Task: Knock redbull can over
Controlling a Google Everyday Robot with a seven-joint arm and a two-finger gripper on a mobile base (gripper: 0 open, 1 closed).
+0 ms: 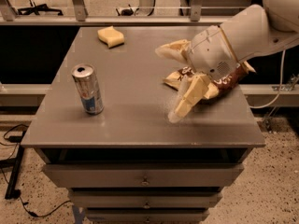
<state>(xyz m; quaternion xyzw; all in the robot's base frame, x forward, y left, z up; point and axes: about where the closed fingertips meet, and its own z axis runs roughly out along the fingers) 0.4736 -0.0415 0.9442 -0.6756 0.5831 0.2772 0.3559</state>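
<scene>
The redbull can, slim and silver with blue panels, stands upright on the left part of the grey table top. My gripper hangs over the middle-right of the table, well to the right of the can and not touching it. Its two cream fingers are spread wide apart, one fingertip pointing left at the back and the other near the table surface in front. Nothing is held between them.
A brown and white chip bag lies on the right side of the table, partly hidden behind my wrist. A yellow sponge lies at the back left. Drawers sit below the table top, and metal railings stand behind it.
</scene>
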